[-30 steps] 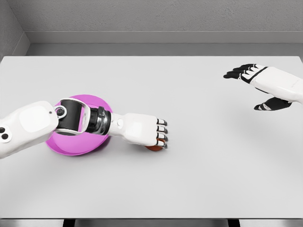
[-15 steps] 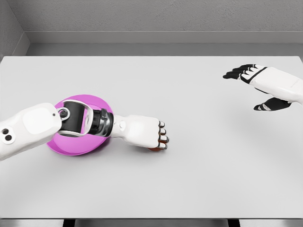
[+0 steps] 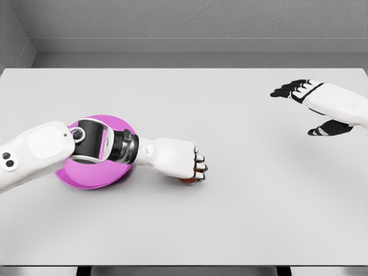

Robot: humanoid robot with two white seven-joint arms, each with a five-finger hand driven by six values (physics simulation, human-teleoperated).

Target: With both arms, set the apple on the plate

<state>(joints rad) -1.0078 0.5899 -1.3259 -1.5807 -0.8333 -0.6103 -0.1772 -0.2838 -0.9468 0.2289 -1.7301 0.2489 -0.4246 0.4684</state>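
- The apple (image 3: 187, 180) is being covered by the left hand (image 3: 175, 159) on the table (image 3: 241, 207), just right of the pink plate (image 3: 86, 175); only a reddish sliver is being shown.
- The fingers (image 3: 199, 167) are being curled over it, apparently in a grasp.
- It is being judged firm, round, smooth and light, so wrapping round its widest part is advised.
- The right hand (image 3: 313, 106) is being held spread, well apart.
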